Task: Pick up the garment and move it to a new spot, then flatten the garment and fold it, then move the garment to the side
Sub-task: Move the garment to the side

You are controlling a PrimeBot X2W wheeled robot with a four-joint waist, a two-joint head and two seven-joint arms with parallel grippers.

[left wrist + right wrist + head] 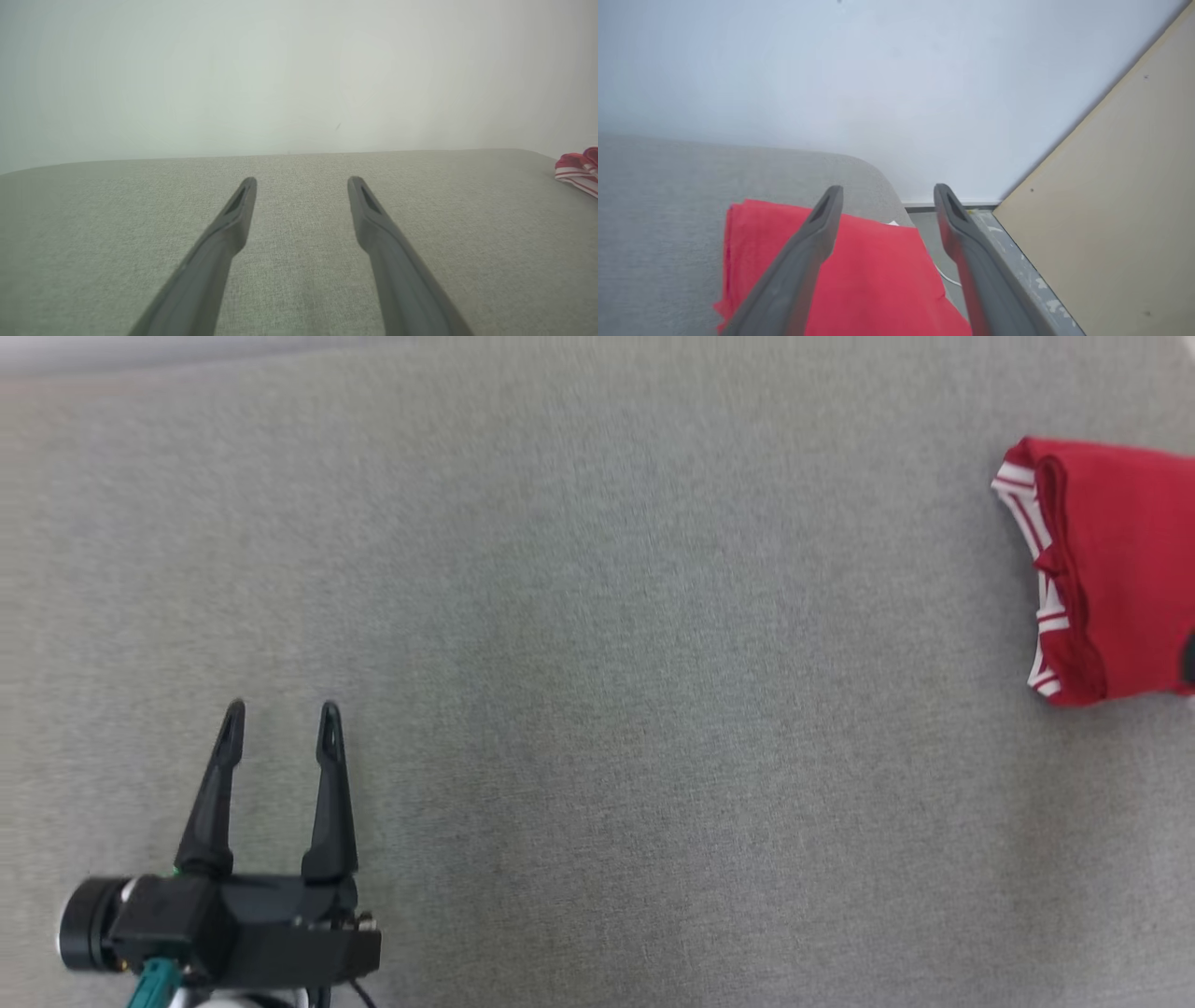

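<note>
Right pincer [887,189] spread wide, red garment [878,270] just beneath

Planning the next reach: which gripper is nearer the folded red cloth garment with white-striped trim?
Right. The right gripper hovers over the red garment, jaws open; the left gripper, also open, sits far to its left.

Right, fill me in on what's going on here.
A two-armed robot is working on a red garment. It lies folded at the far right of the grey surface. The right gripper hangs over it with jaws open, gripping nothing. The left gripper hovers over bare surface on the left, jaws open too.
</note>
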